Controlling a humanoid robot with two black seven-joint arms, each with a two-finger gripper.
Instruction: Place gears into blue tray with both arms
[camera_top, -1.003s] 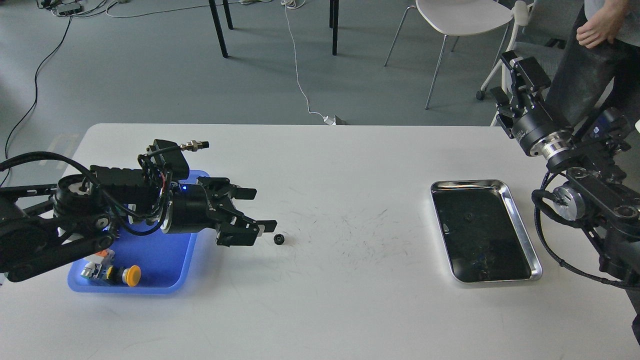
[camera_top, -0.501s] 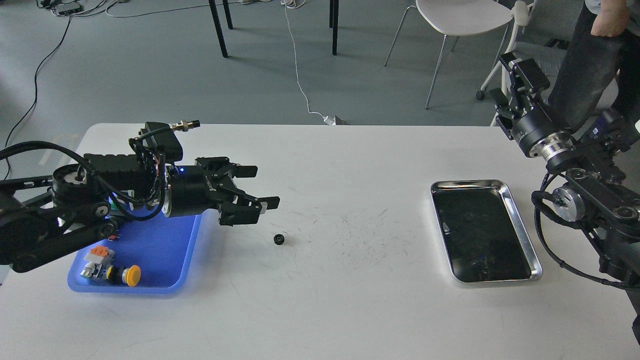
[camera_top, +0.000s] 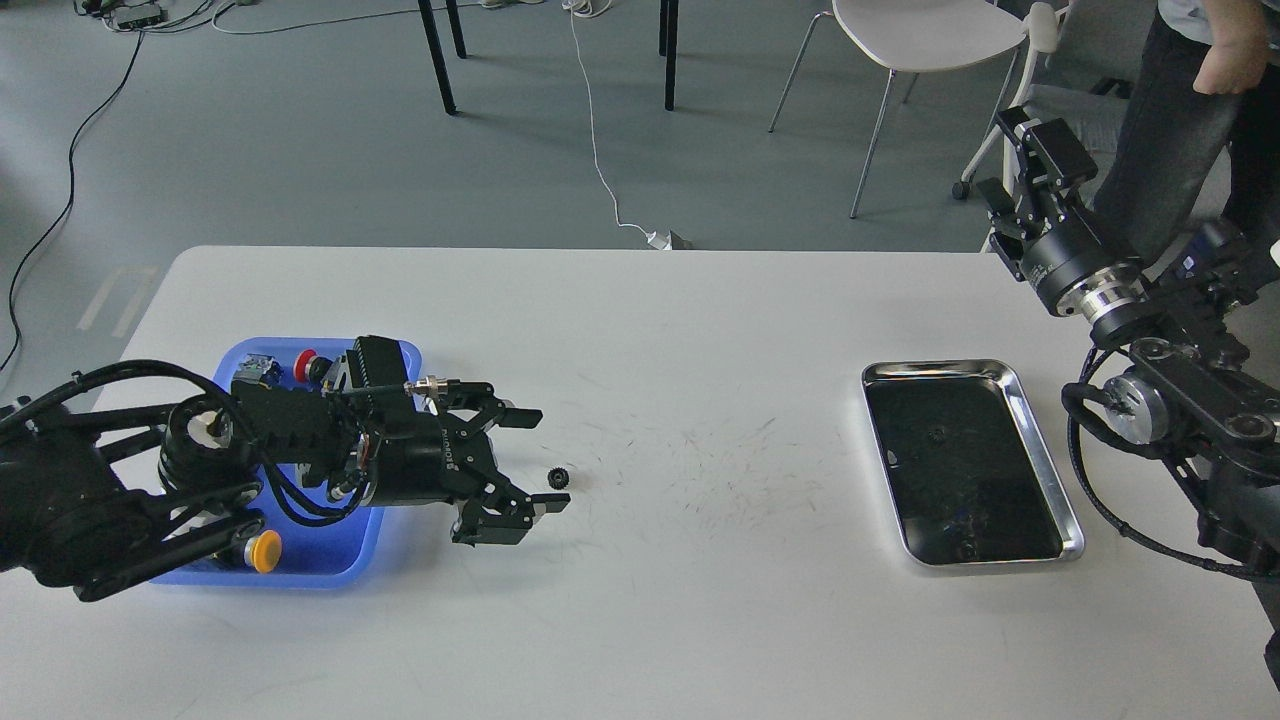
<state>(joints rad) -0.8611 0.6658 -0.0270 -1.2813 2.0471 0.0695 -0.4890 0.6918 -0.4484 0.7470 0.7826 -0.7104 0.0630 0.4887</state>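
Head view: left gripper (camera_top: 533, 462) hovers low over the table (camera_top: 700, 620), fingers spread wide and empty, with a gear (camera_top: 559, 478) between its tips. Tray (camera_top: 300, 572) sits at its 9 o'clock. Right gripper (camera_top: 1020, 165), raised off the table's far right corner, is too end-on to tell.

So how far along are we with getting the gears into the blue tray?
No gear shows in the blue tray, only push-button switches. In hand: the left gripper hovers open above the gear on the table, not yet gripping. Left: grasp it, carry it to the tray. The right gripper is raised off the table, idle; its state is unclear.
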